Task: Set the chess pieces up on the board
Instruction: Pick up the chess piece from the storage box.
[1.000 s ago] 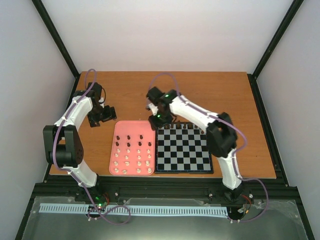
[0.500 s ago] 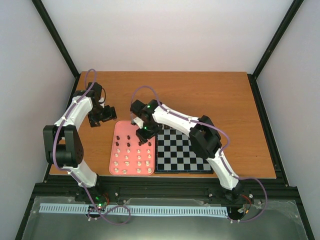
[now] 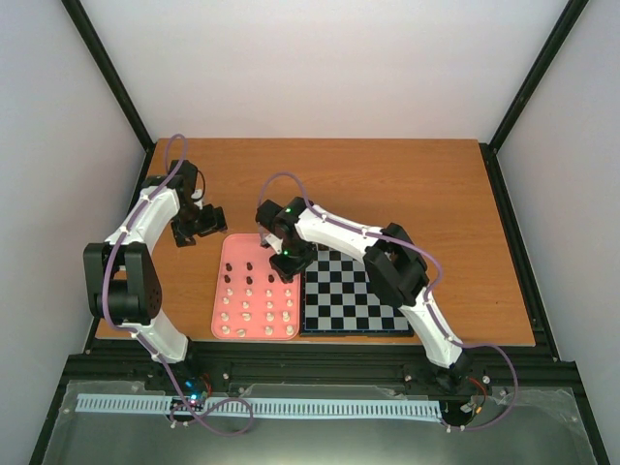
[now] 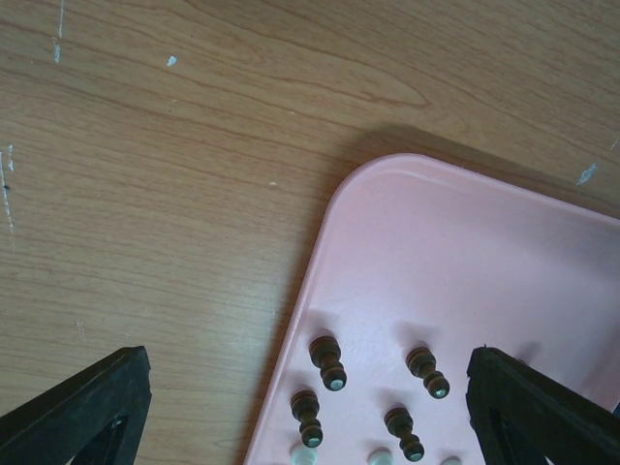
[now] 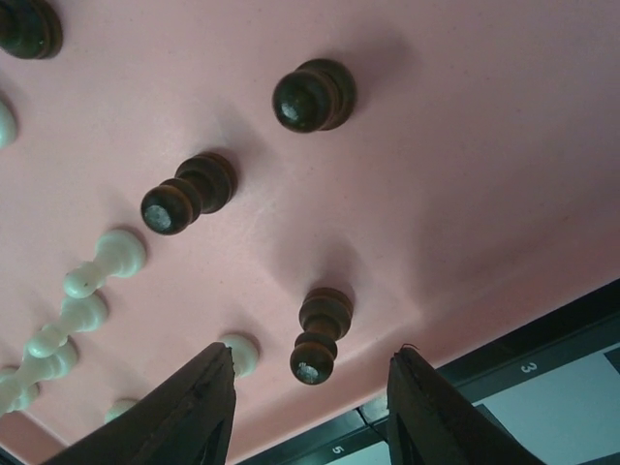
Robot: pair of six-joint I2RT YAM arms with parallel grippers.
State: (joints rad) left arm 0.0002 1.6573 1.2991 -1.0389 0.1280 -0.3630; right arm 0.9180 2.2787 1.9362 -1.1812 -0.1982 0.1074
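Observation:
My right gripper hangs open over the right side of the pink tray. In the right wrist view its jaws straddle one dark piece standing near the tray's edge, without touching it. Other dark pieces and cream pieces stand further in. The board lies right of the tray, its far row partly hidden by the right arm. My left gripper is open and empty above the table at the tray's far left corner. The left wrist view shows several dark pieces between its fingers.
The pink tray holds rows of dark and cream pieces. The board's black border runs right beside the tray edge. Bare wooden table lies beyond both. Black frame posts stand at the table's corners.
My right arm has swung left from the board's far left corner to the tray and lowered over a dark piece. The left arm has not moved.

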